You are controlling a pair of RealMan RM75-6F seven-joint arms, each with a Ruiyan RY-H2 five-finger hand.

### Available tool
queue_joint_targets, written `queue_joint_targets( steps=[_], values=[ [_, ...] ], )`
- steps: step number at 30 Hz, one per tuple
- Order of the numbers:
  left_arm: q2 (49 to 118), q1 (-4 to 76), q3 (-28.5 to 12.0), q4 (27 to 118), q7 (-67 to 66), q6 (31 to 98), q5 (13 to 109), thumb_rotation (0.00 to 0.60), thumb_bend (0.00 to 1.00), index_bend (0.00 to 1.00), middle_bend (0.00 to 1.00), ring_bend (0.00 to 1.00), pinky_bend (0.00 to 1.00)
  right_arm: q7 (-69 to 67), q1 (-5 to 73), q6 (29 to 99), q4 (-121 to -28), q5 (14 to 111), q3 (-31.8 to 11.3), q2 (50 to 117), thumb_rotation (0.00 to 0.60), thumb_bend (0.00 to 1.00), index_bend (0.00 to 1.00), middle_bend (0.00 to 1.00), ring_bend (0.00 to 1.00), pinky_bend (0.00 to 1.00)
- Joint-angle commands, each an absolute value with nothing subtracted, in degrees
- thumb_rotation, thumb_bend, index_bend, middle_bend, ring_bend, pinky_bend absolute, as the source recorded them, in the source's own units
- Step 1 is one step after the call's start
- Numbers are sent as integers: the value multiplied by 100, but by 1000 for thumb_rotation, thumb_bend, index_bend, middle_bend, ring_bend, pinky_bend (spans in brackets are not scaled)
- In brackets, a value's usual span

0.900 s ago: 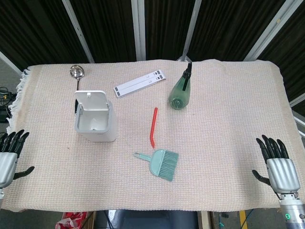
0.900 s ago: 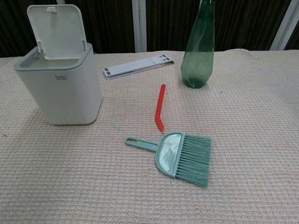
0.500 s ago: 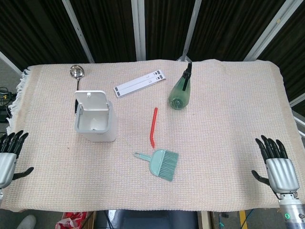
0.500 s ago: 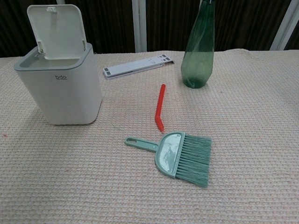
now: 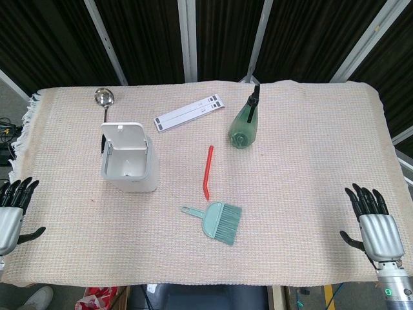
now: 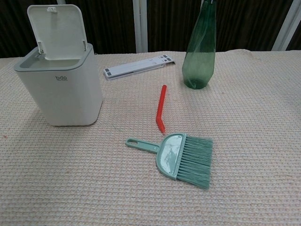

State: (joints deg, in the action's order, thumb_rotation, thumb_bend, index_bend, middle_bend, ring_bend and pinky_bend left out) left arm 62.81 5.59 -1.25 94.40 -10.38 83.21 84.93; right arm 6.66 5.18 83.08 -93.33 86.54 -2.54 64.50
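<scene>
My left robot hand (image 5: pixel 9 216) hangs at the near left edge of the counter (image 5: pixel 310 148), fingers spread apart and holding nothing; my right robot hand (image 5: pixel 377 229) hangs at the near right edge, fingers likewise spread and empty; neither touches anything, and neither shows in the chest view.

I take the white bin (image 5: pixel 129 161) as my landmark; it stands upright on the woven cloth (image 5: pixel 64 135) that covers the counter, its lid (image 5: pixel 124 135) tipped open toward the far side; it is the thing nearest my left robot hand, though well apart from it. Just beyond the bin, toward the far edge, lies a metal ladle (image 5: pixel 104 100); to the right of the bin and farther back lies a flat white strip (image 5: pixel 190 112) set at a slant; farther right of the bin stands a green spray bottle (image 5: pixel 244 123) with a black nozzle. Right of the bin and slightly nearer to me lies a red straw (image 5: pixel 208 172), bent at its near end; nearer still, right of the bin, lies a teal hand brush (image 5: pixel 216 221), its handle pointing back toward the bin and its bristles away from it; the straw's bent tip sits near the brush but apart from it. The brush lies well apart from my right robot hand.
</scene>
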Motion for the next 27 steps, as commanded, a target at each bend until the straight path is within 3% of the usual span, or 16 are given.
queue_joint_targets(
  steps=[1, 3, 4, 5, 6, 9, 17, 21, 27],
  values=[
    [6269, 569, -154, 9474, -1068, 8335, 8476, 600, 88, 0, 85, 114, 213, 665, 517, 8306, -9338, 8654, -253, 6447, 600, 212, 0, 0, 0, 0],
    [6281, 586, -251, 9497, -1163, 8461, 8493, 600, 186, 0, 275, 316, 446, 661, 519, 8312, -9343, 8659, -257, 6447, 600, 212, 0, 0, 0, 0],
    [6298, 611, -318, 9520, -1218, 8549, 8537, 600, 260, 0, 449, 474, 593, 655, 519, 8315, -9346, 8662, -257, 6447, 600, 211, 0, 0, 0, 0],
    [6300, 645, -372, 9555, -1274, 8590, 8568, 600, 313, 0, 574, 579, 681, 649, 518, 8315, -9348, 8664, -254, 6445, 600, 212, 0, 0, 0, 0],
    [6279, 687, -417, 9609, -1338, 8583, 8572, 600, 361, 0, 673, 658, 739, 645, 518, 8311, -9352, 8664, -252, 6444, 600, 212, 0, 0, 0, 0],
    [6101, 901, -622, 9982, -1624, 8357, 8377, 600, 450, 0, 818, 785, 818, 641, 521, 8293, -9365, 8652, -248, 6443, 600, 211, 0, 0, 0, 0],
    [5432, 1812, -1410, 11426, -2326, 7111, 6780, 600, 588, 0, 991, 951, 944, 620, 518, 8279, -9386, 8638, -244, 6436, 600, 211, 0, 0, 0, 0],
    [5231, 2408, -1832, 11799, -2711, 6553, 5610, 600, 614, 0, 1000, 977, 970, 656, 523, 8278, -9388, 8660, -235, 6447, 600, 211, 0, 0, 0, 0],
    [5160, 3293, -2231, 11979, -3370, 6239, 4168, 600, 624, 0, 1000, 986, 978, 656, 508, 8294, -9387, 8680, -216, 6443, 600, 211, 0, 0, 0, 0]
  ],
)
